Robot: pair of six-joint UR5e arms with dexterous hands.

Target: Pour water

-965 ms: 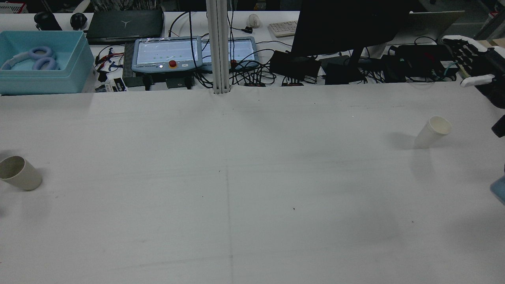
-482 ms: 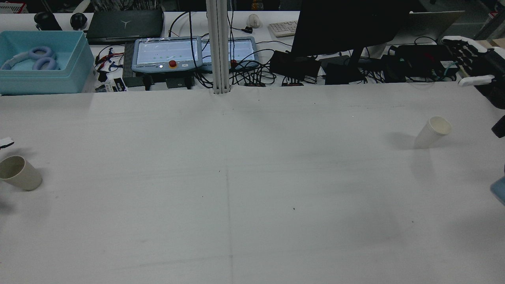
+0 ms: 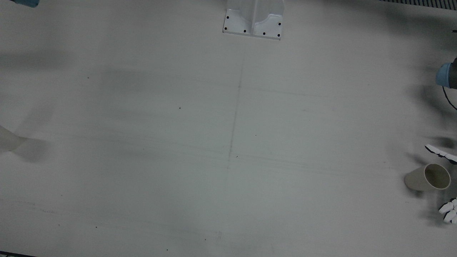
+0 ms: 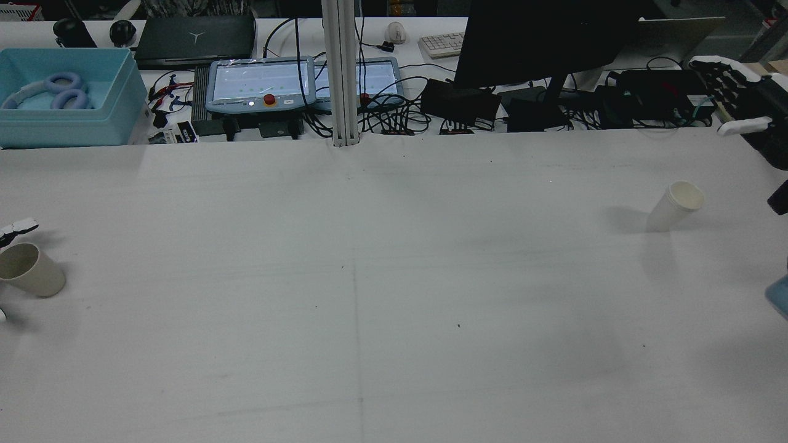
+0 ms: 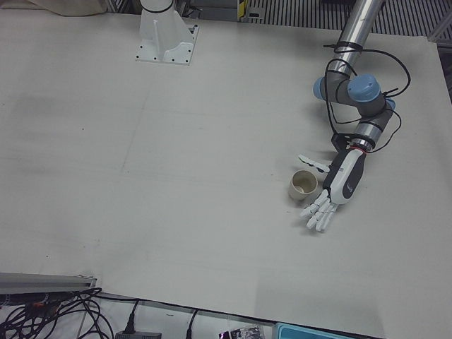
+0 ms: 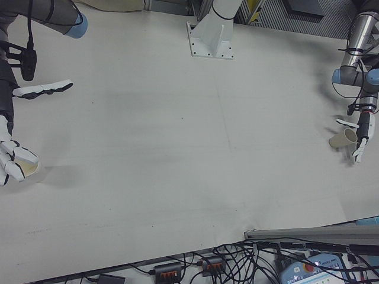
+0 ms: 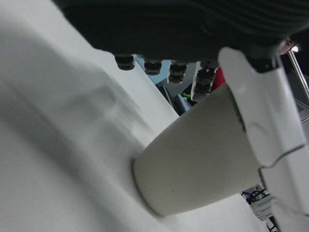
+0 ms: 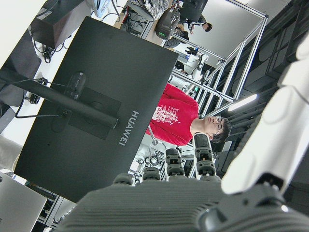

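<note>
1. The left hand (image 5: 337, 185) is at the outer edge of the table (image 5: 176, 162), fingers apart, holding nothing.
2. The beige cup (image 5: 304, 185) stands upright between the left thumb (image 5: 313, 162) and the other left fingers (image 5: 319, 214), just beside the palm.
3. In the left hand view the thumb lies close along the cup's (image 7: 198, 157) side; whether it touches cannot be told.
4. In the front view only the left fingertips (image 3: 449, 211) show below the cup (image 3: 427, 177) and the thumb tip above it, both clear of the cup's wall.
5. The right hand (image 6: 6, 127) hangs at the other edge of the table, fingers spread and straight, gripping nothing.
6. The white cup (image 4: 675, 205) stands upright on the table; in the right-front view it (image 6: 25, 170) sits just under the right fingertips (image 6: 8, 167), and contact cannot be told from that angle.
7. In the rear view the right hand (image 4: 735, 92) is above and beyond the white cup, apart from it.
8. The two cups are well apart, at opposite ends of the table.
9. The right hand view shows a monitor (image 8: 91, 106) and a person in a red shirt (image 8: 186, 123) beyond the fingers.
</note>
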